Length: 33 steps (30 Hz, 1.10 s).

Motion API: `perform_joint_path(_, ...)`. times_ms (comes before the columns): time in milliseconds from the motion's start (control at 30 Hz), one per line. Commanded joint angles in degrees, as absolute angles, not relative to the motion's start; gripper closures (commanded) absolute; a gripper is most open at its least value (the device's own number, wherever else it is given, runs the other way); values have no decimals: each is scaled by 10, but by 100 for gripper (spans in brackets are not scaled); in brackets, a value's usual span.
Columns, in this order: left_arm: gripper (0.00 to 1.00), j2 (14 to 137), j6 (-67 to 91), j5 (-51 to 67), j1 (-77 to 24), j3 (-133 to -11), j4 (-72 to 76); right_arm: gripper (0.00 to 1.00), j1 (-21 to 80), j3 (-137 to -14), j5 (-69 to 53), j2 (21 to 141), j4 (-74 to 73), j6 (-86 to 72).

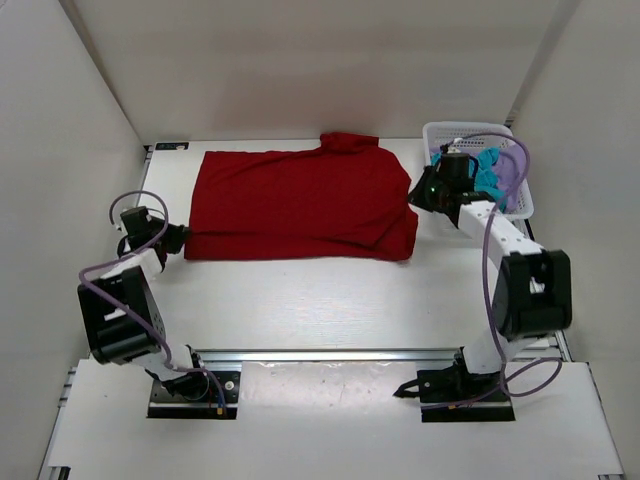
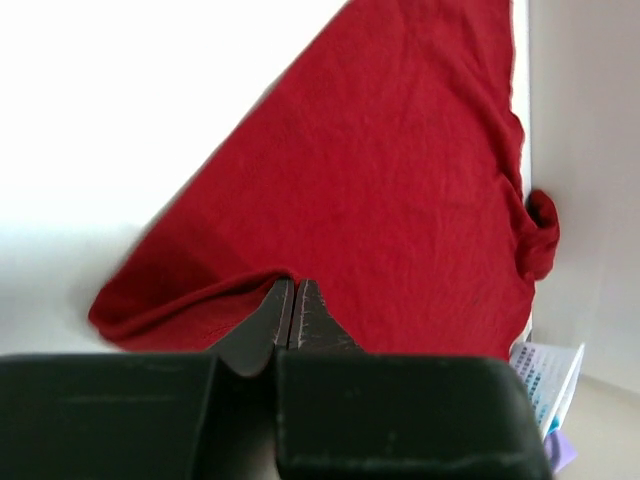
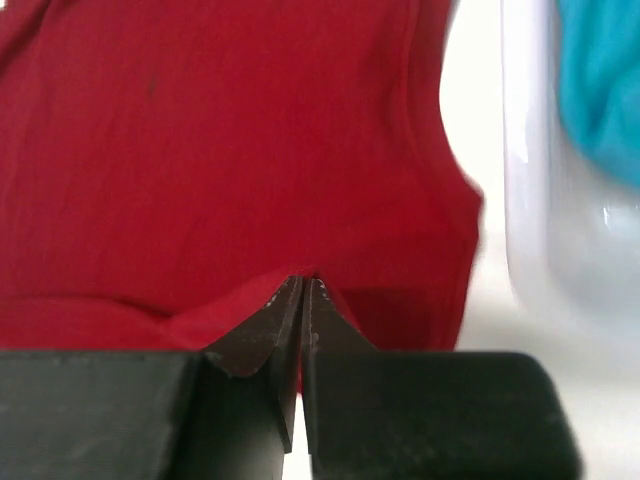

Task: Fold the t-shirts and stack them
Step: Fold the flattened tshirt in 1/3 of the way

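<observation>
White table point(image 1: 330, 300): red shirt point(image 1: 290, 205) spread out, partly lifted off table beside basket point(image 1: 455, 128). Left gripper point(image 1: 183, 238) clenched on shirt corner farthest from basket, right gripper point(image 1: 418, 192) on edge nearest basket. Teal shirt point(image 1: 487, 170), lavender shirt point(image 1: 436, 158) crumpled inside basket. Nothing stacked; task looks early.

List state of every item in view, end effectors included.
red t-shirt: spread out, partly lifted off table, pinched at both ends.
teal t-shirt: crumpled in basket, unfolded.
lavender t-shirt: crumpled in basket, mostly hidden.
basket: upright, far right corner, holding two shirts.
left end effector: shut on red t-shirt.
right end effector: shut on red t-shirt.
</observation>
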State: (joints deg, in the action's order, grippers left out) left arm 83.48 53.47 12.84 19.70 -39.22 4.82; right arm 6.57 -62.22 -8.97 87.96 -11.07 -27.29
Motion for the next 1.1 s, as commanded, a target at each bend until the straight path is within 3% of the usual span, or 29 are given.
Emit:
perform_joint_path(0, 100, 871, 553, 131, 198, -437, 71, 100, 62, -710, -94, 958, -78, -258)
perform_joint_path(267, 100, 954, 565, 134, 189, -496, 88, 99, 59, -889, -89, 1105, -122, -237)
perform_joint_path(433, 95, 977, 574, 149, 197, -506, 121, 100, 62, -1000, -76, 1188, -173, -224)
perform_joint_path(500, 87, 987, 576, 155, 199, -504, 123, 100, 61, -1019, -76, 1203, -177, -227)
perform_joint_path(633, 62, 973, 565, 180, 204, -505, 127, 80, 60, -1018, -88, 1188, -176, -228)
perform_joint_path(700, 56, 947, 554, 176, 206, -488, 113, 69, 64, -992, -70, 1158, -178, -215)
perform_joint_path(800, 52, 878, 526, 150, 207, -453, 94, 62, 68, -880, -54, 1069, -144, -221)
perform_joint_path(833, 51, 857, 512, 129, 202, -438, 78, 62, 64, -813, -54, 1024, -114, -231)
perform_joint_path(900, 57, 822, 502, 118, 196, -406, 58, 90, 63, -708, -68, 965, -56, -255)
perform_joint_path(933, 58, 810, 503, 113, 193, -381, 61, 96, 62, -650, -78, 933, -30, -263)
perform_joint_path(967, 58, 800, 504, 124, 192, -354, 62, 100, 62, -602, -81, 913, -12, -269)
perform_joint_path(1067, 56, 805, 504, 136, 197, -335, 54, 98, 68, -516, -78, 889, 31, -276)
